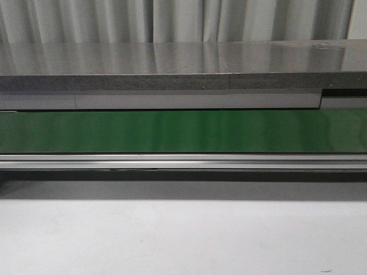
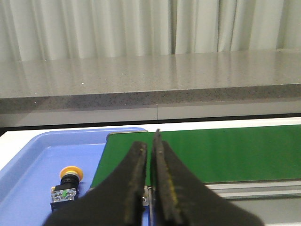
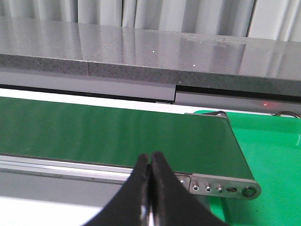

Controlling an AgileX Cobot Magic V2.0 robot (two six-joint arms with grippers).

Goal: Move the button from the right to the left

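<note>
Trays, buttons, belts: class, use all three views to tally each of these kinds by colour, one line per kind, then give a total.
Blue tray: 1
Green tray: 1
Green belt: 1
Button with an orange-yellow cap, lying in the blue tray: 1
Total: 4

Even, soft light from above. The grey counter [image 1: 183, 60] shows pale glare; nearby gripper fingers [image 2: 136, 188] look blurred

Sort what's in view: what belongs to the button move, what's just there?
Job:
- button, lying in the blue tray
- green belt
- left claw and right claw, both shut, empty

Just there:
- grey counter
- curtain
- green tray, no button visible on it
</note>
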